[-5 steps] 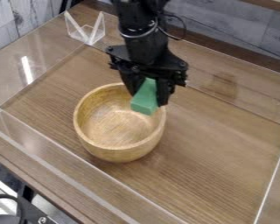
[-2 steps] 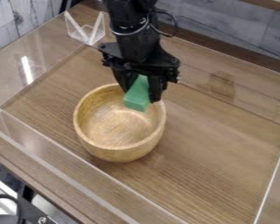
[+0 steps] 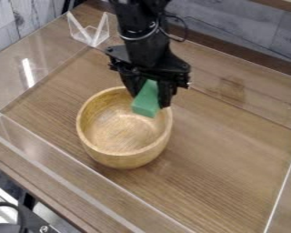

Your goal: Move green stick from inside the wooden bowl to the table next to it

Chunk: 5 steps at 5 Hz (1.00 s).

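A bright green stick hangs tilted between the black fingers of my gripper, which is shut on it. The stick's lower end sits over the far right rim of the light wooden bowl. It hangs clear of the bowl's floor, and nothing lies inside the bowl. The bowl rests on the brown wood-grain table. My arm comes down from the top of the view, pointing steeply downward.
Clear acrylic walls border the table on all sides. A clear wire-like stand sits at the back left corner. Bare tabletop lies to the right of the bowl and in front of it.
The gripper and green stick shifted slightly left and then back right; overall they hang almost where they were a second ago, above the bowl's right rim.
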Each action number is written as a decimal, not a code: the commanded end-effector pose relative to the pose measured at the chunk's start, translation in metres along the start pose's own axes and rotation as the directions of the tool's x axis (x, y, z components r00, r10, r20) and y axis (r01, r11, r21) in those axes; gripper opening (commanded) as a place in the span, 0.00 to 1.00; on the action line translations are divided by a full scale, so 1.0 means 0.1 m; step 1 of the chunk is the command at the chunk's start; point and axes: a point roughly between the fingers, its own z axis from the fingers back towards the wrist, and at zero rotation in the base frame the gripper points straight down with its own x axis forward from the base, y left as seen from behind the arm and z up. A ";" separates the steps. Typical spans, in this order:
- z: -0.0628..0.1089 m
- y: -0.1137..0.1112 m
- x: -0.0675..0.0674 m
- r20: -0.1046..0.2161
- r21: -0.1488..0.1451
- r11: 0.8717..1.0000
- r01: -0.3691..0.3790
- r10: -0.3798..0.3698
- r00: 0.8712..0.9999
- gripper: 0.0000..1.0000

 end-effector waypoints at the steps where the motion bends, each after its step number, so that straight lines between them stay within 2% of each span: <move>1: 0.11 0.00 0.06 0.058 0.003 1.000 -0.001 0.000 0.998 0.00; 2: 0.10 0.17 0.04 0.056 0.018 1.000 -0.006 0.005 0.998 0.00; 3: 0.10 0.49 0.00 0.056 0.045 0.999 -0.011 0.008 0.998 0.00; 5: 0.07 1.15 -0.04 0.068 0.078 0.997 -0.005 0.000 0.998 0.00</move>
